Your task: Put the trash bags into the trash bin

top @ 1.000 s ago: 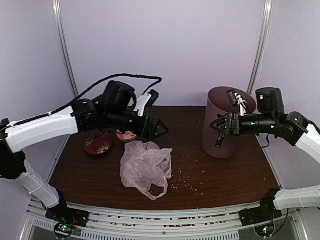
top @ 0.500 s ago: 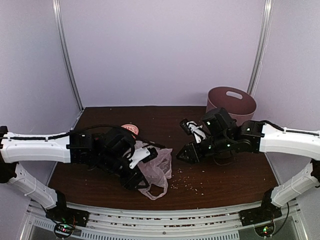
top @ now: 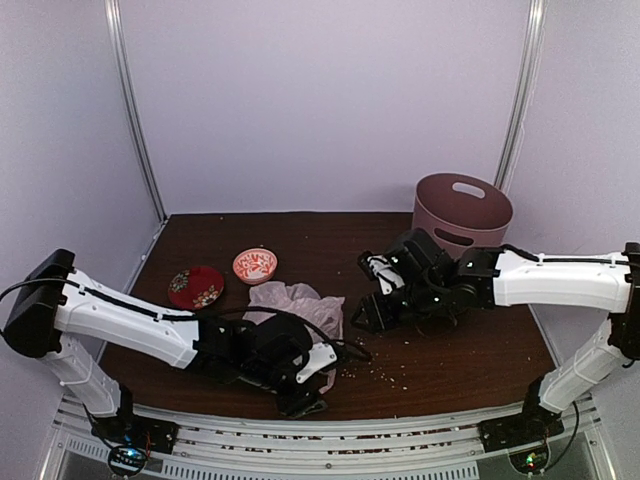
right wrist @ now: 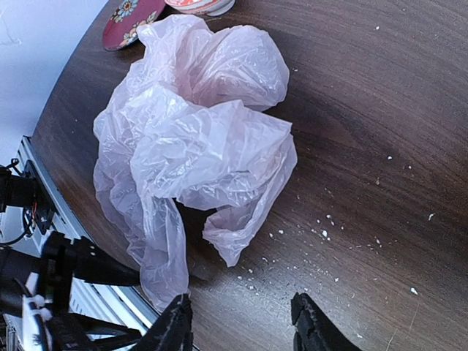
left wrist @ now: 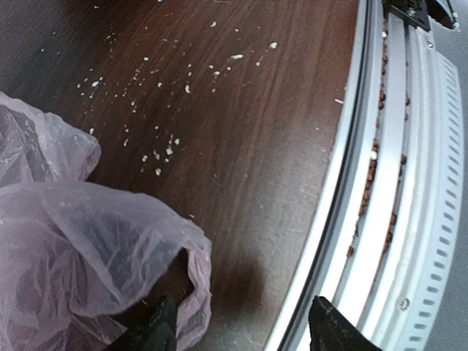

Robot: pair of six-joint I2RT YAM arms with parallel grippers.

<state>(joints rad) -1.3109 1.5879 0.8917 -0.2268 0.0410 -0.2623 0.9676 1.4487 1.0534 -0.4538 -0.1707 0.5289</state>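
The trash bin (top: 436, 228) stands upright at the far right corner of the counter (top: 450, 350), its mouth open to the ceiling, and from where I stand I cannot make out anything lying inside it. The trash bag (top: 298, 300) is not in it: it lies crumpled in a loose heap on the dark wood near the middle, well apart from the bin. To its far left sit a flat dark-red dish (top: 196, 287) and a smaller red-and-white bowl (top: 255, 265) (both show only their painted patterns, as far as I can tell). White crumbs (top: 375, 372) are scattered on the wood just right of the bag. The left claw (left wrist: 241, 333) is low at the near edge of the counter, its jaws wide, one finger touching a fold of the bag and bare wood between them. The right claw (right wrist: 241, 329) hangs just right of the bag, jaws apart and gripping nothing, pointed towards the heap.
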